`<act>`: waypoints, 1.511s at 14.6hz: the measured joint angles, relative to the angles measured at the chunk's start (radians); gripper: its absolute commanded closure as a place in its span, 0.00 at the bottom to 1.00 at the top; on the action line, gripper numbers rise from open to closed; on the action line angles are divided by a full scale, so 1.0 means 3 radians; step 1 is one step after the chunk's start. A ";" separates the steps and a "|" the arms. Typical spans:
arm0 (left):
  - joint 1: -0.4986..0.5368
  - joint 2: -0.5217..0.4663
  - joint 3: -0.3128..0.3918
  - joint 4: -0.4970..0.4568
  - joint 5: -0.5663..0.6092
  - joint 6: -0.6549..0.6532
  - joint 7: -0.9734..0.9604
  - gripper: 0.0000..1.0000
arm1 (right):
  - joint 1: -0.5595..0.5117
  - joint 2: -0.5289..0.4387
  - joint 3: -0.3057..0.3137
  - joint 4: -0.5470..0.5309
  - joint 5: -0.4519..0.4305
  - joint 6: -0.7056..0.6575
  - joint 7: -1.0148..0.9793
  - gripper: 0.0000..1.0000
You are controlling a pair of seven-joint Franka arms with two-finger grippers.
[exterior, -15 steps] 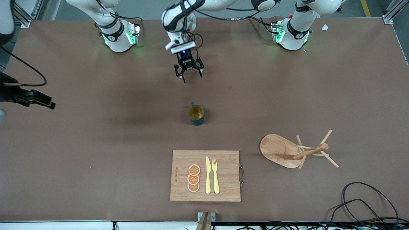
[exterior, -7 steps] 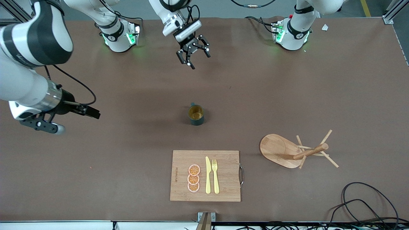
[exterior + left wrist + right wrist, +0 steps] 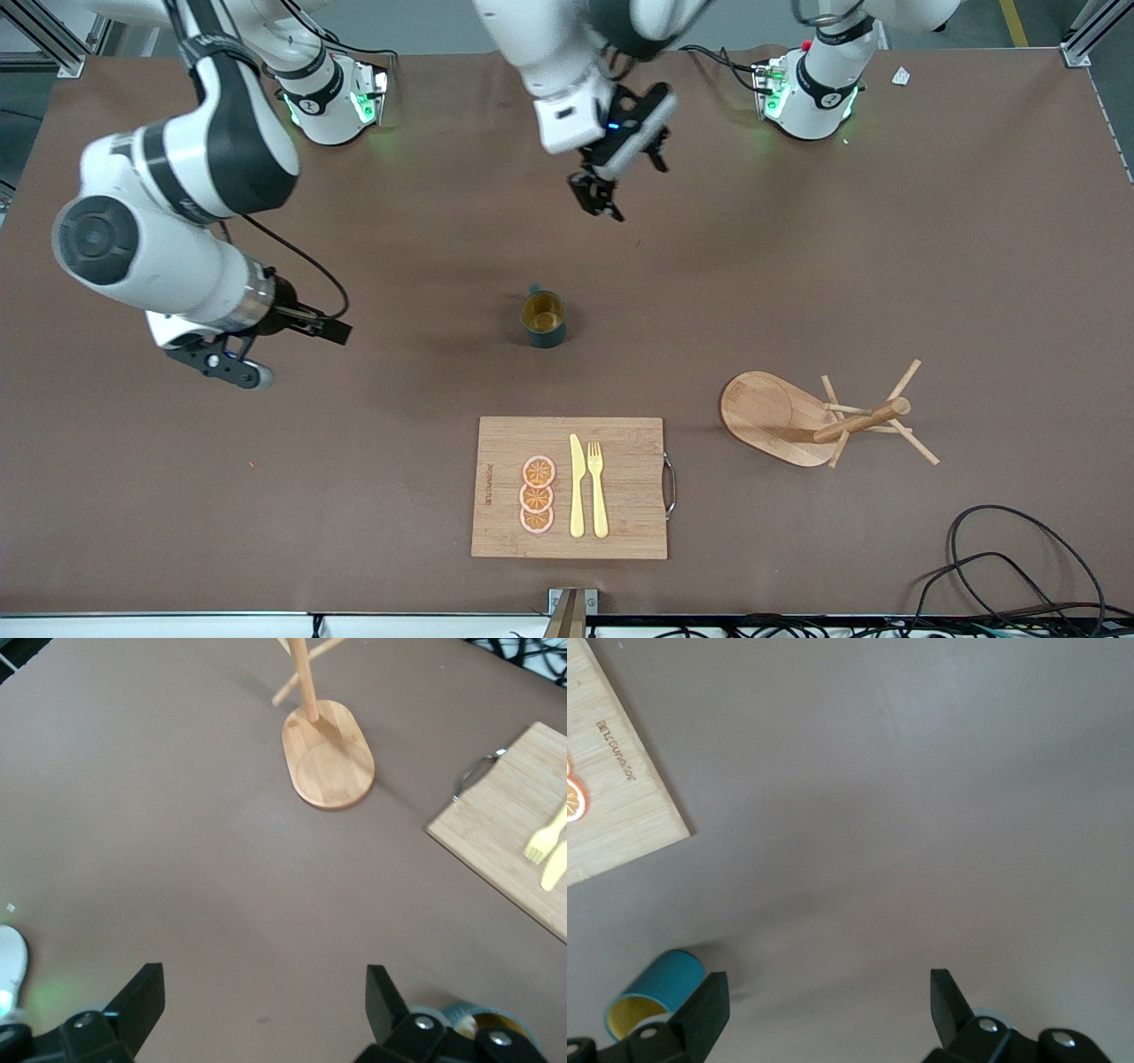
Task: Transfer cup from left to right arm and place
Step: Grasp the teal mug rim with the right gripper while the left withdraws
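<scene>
Upright, the dark teal cup (image 3: 543, 320) — tan-yellow inside, small handle — both hands (image 3: 611, 182) (image 3: 292, 341) spread wide, empty.

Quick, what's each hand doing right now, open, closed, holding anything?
Left hand: open, empty, up over bare table.
Right hand: open, empty, over bare table toward the right arm's end; the cup stands untouched.

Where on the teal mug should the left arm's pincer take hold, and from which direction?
The mug stands upright, mouth open upward, its small handle on the side toward the robots' bases. A descent from above looks best, one finger inside the rim and one outside, on a wall part away from the handle. That would leave the body free for the handover. The left pincer is open, over bare table.
</scene>
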 measured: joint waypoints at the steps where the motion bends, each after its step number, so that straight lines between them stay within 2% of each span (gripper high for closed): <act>1: 0.0215 -0.0079 0.0001 -0.0001 -0.0108 0.0002 0.0233 0.00 | 0.0104 0.0048 0.0002 -0.0001 0.0001 0.0085 0.0165 0.00; 5: 0.0955 -0.0136 0.0009 0.0108 -0.0448 0.0061 0.1016 0.00 | 0.0556 0.0313 0.0006 -0.0001 0.0003 0.0569 0.0920 0.00; 8: 0.1397 -0.0133 0.0009 0.0193 -0.0533 0.0097 0.1596 0.00 | 0.0906 0.0635 0.0011 0.0033 0.0003 0.0990 0.1644 0.00; 11: 0.1735 -0.0132 0.0009 0.0328 -0.0741 0.0099 0.2106 0.00 | 0.1249 0.1037 0.0007 0.0299 -0.0002 0.1170 0.2253 0.00; 14: 0.2026 -0.0132 0.0009 0.0401 -0.0905 0.0099 0.2625 0.00 | 0.1403 0.1257 0.0002 0.0517 -0.0002 0.1249 0.2539 0.00; 18: 0.2341 -0.0149 0.0005 0.0444 -0.1166 0.0096 0.3212 0.00 | 0.1464 0.1387 -0.0002 0.0540 -0.0027 0.1415 0.2575 0.00; 19: 0.2402 -0.0177 0.0009 0.0458 -0.1220 0.0094 0.3389 0.00 | 0.1478 0.1438 -0.0001 0.0540 -0.0050 0.1500 0.2575 0.04; 22: 0.2440 -0.0364 0.0203 0.0470 -0.1278 -0.0006 0.3909 0.00 | 0.1496 0.1556 -0.0006 0.0540 -0.0097 0.1573 0.2441 0.59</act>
